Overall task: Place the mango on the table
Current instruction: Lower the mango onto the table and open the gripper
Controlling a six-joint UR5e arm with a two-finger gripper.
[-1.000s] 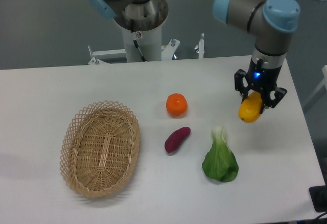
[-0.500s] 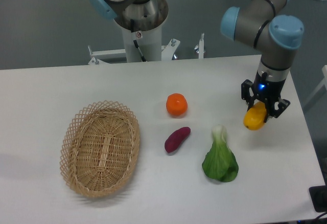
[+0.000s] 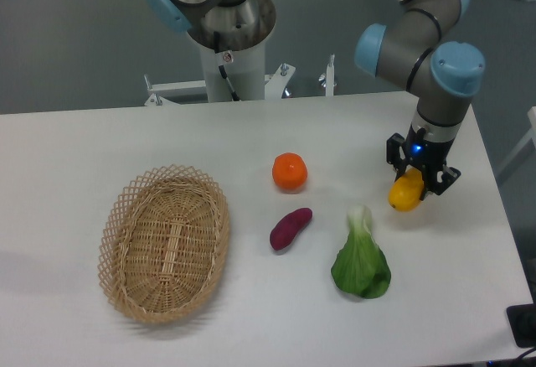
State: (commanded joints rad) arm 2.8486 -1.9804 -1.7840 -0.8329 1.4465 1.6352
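The gripper (image 3: 416,181) has shifted slightly left, fingers clamped on the mango (image 3: 406,192), low over the table (image 3: 126,141). Bok choy (image 3: 361,258) lies at seven o'clock; bare tabletop runs to the right edge.

- No readable words, brands or numbers anywhere.
- Small tag (image 3: 227,58) on the robot's white pedestal (image 3: 230,65): markings too tiny to read.
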